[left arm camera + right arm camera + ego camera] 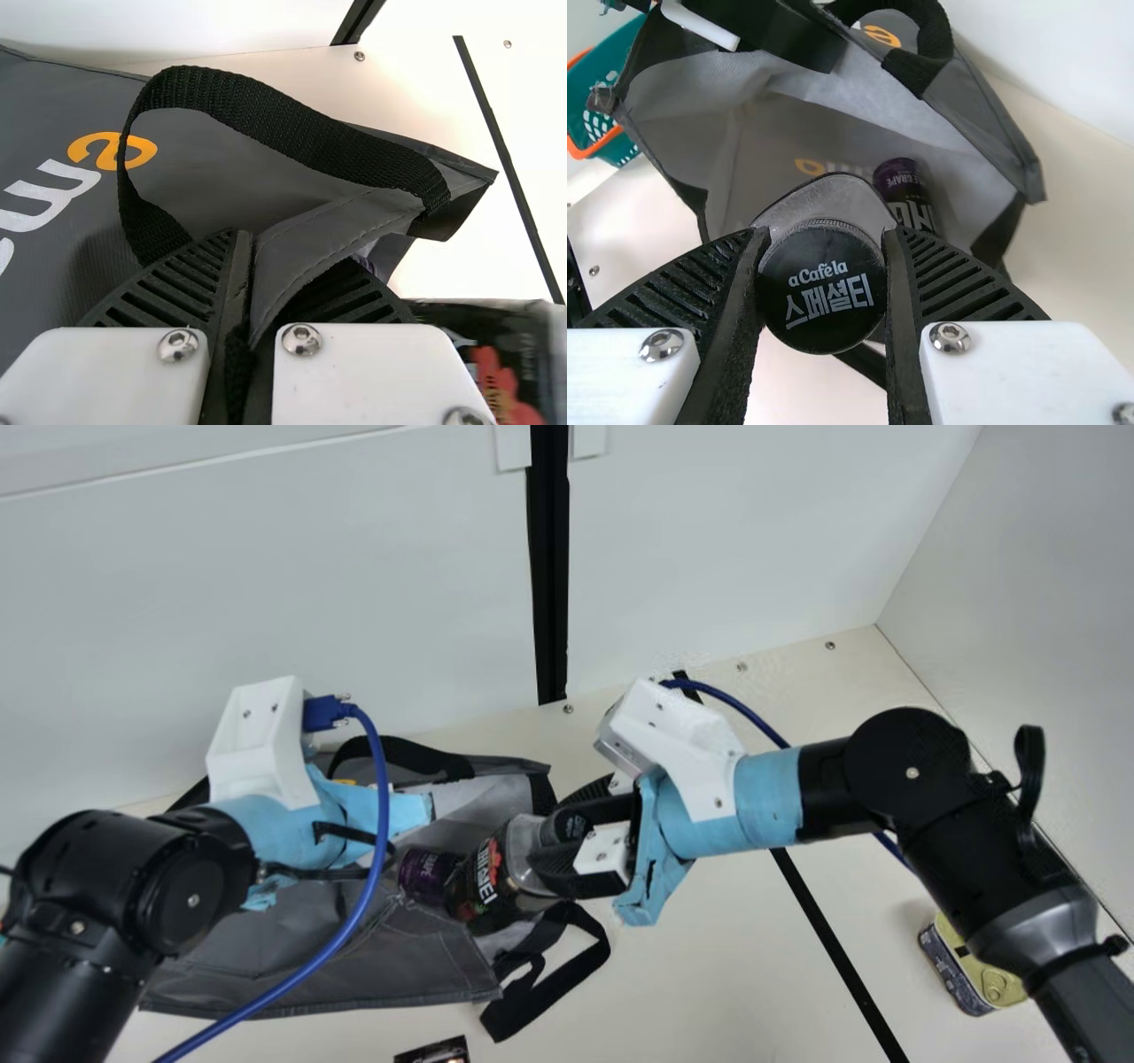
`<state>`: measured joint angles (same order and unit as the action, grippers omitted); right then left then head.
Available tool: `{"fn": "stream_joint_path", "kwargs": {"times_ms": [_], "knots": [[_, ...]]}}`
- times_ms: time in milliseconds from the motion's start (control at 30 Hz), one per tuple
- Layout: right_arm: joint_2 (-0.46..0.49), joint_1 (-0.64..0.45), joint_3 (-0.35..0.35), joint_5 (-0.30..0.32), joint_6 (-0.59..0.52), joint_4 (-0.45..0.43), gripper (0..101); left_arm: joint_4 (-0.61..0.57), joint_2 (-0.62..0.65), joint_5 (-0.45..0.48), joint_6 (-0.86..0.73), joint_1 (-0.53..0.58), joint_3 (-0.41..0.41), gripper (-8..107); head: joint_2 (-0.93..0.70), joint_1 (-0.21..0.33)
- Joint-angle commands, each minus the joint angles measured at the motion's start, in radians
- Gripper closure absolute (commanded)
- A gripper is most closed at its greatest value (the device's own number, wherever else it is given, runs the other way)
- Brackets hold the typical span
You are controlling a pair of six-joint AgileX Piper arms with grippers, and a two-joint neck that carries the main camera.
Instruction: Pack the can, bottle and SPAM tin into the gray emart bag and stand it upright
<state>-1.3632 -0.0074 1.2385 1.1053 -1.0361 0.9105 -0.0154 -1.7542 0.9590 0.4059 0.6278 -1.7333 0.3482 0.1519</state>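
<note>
While the left gripper (383, 808) pinches the rim of the gray emart bag (354, 957), its two fingers drawn nearly together with the cloth between them, the right gripper (539, 844) has hold of the bottle (492, 877). Its fingers stand apart by the width of the bottle's dark cap (821, 297), one on either side of that end, and the bottle's body reaches out past the fingertips to the bag's open mouth. The bag lies on its side on the table (709, 965), its mouth facing the right gripper, with a black handle (266, 106) arching near the left gripper's fingers. Inside is the purple can (904, 190), beyond the bottle as seen from the right gripper. The SPAM tin (983, 974) rests on the table well apart from both grippers, partly hidden by the right arm.
</note>
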Motion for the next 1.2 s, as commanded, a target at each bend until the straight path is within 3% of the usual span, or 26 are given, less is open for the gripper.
{"fn": "stream_joint_path", "kwargs": {"times_ms": [0, 1167], "knots": [[-0.004, 0.009, -0.009, -0.018, -0.007, 0.011, 101, 0.000, 0.000, 0.000, 0.000, 0.000, 0.000, 107, 0.001, 0.023], [-0.185, 0.203, -0.070, -0.290, -0.047, 0.163, 101, 0.000, 0.000, 0.000, 0.000, 0.000, 0.000, 107, 0.001, 0.023]]}}
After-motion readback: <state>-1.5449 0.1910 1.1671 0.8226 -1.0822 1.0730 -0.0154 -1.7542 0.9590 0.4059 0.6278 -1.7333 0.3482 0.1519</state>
